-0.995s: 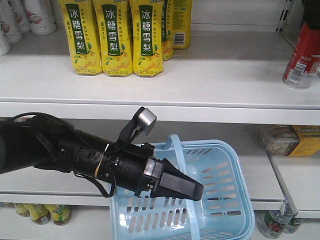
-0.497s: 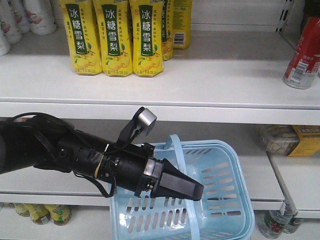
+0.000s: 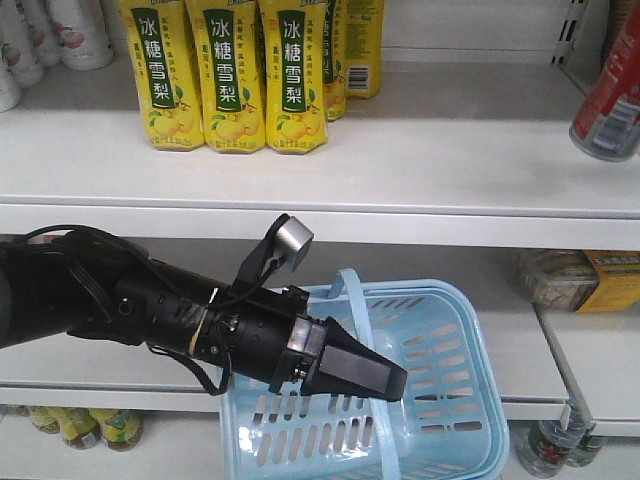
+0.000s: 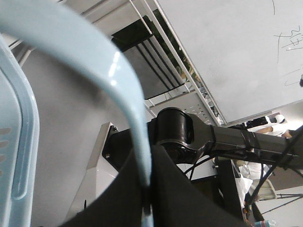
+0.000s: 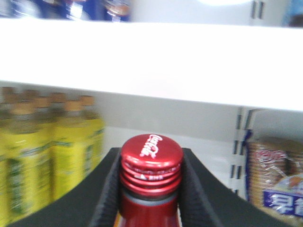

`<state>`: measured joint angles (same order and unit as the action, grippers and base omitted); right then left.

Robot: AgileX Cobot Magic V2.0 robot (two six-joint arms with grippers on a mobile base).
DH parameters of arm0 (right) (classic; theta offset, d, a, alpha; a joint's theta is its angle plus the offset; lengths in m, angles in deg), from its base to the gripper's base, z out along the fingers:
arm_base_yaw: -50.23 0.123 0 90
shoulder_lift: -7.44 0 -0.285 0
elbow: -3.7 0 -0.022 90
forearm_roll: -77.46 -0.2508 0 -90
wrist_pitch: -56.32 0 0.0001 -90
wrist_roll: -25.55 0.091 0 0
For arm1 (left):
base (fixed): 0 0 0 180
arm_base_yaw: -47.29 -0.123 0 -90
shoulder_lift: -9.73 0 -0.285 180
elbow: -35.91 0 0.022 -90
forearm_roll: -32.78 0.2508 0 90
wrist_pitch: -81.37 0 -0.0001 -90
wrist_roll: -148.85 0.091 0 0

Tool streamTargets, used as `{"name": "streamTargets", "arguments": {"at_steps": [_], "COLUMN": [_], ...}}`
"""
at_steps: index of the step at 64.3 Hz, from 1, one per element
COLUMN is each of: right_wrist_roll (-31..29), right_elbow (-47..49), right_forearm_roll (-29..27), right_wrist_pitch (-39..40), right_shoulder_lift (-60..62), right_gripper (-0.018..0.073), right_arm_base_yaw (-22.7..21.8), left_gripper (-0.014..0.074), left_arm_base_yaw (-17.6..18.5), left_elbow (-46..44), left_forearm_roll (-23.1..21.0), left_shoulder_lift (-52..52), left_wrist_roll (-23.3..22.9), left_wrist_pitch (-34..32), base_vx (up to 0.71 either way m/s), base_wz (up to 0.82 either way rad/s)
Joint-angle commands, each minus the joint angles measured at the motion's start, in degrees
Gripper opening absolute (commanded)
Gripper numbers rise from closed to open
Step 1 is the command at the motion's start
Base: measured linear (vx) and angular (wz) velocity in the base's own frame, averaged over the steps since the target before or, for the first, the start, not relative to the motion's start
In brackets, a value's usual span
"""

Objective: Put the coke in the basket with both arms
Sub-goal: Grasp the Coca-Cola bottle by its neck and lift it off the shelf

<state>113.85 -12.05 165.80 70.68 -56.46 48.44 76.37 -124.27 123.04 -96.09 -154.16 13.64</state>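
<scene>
Since the earlier frames, the coke (image 3: 606, 108) has been lifted and carried further right, so that it is now cut off by the top right corner of the front view, with its base clear of the upper shelf (image 3: 430, 150). It is held by the right gripper (image 5: 150, 156), whose black fingers (image 5: 106, 194) are closed snugly against the neck just below the red cap. The bottle's long axis is seen to be nearly upright, leaning to the right at the top.

The basket (image 3: 440, 400) is found lower and to the left, in the centre of the scene, well apart from the coke. It is hung from the left gripper (image 3: 385, 378), whose fingers are pinched shut on the raised handle (image 4: 128, 94). The mouth of the basket is turned upward.

A move down and to the left is therefore judged to be needed, and the right arm is the only one placed to make it. The white front edge of the upper shelf (image 3: 400, 215) lies between the bottle's level and the basket, so it would have to be cleared first. The handle and the left gripper are set across the left part of the basket's mouth; the right part is less obstructed. Yellow drink bottles (image 3: 225, 75) are ranged far left on the upper shelf, and a snack packet (image 3: 580, 280) lies right of the basket.
</scene>
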Motion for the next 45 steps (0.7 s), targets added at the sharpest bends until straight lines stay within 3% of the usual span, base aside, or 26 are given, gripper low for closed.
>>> {"name": "streamTargets", "arguments": {"at_steps": [1, 9, 14, 21, 45], "right_wrist_roll": [6.7, 18.2, 22.6, 22.9, 19.4], "right_elbow": [-2.6, -6.5, -8.2, -10.6, -19.9], "right_forearm_roll": [5.1, 13.7, 13.9, 13.9, 13.9], "right_wrist_pitch": [2.7, 13.2, 21.6, 28.6, 31.3], "right_shoulder_lift": [4.8, 9.1, 10.5, 10.6, 3.5], "right_gripper": [-0.0006, -0.0005, -0.0005, -0.0005, -0.0005], "right_arm_base_yaw": [-0.3, -0.3, -0.3, -0.3, -0.3], "left_gripper": [-0.0005, -0.0005, -0.0005, -0.0005, -0.0005], "left_arm_base_yaw": [0.2, 0.2, 0.2, 0.2, 0.2], "left_elbow": [-1.4, -1.4, -1.4, -1.4, -1.4], "left_forearm_roll": [-4.6, -4.6, -4.6, -4.6, -4.6], "left_shoulder_lift": [2.8, 2.8, 2.8, 2.8, 2.8], "left_wrist_roll": [0.2, 0.2, 0.2, 0.2, 0.2], "left_wrist_pitch": [-11.0, -11.0, -11.0, -11.0, -11.0], "base_vx": [0.00, 0.00, 0.00, 0.00, 0.00], "base_wz": [0.00, 0.00, 0.00, 0.00, 0.00]}}
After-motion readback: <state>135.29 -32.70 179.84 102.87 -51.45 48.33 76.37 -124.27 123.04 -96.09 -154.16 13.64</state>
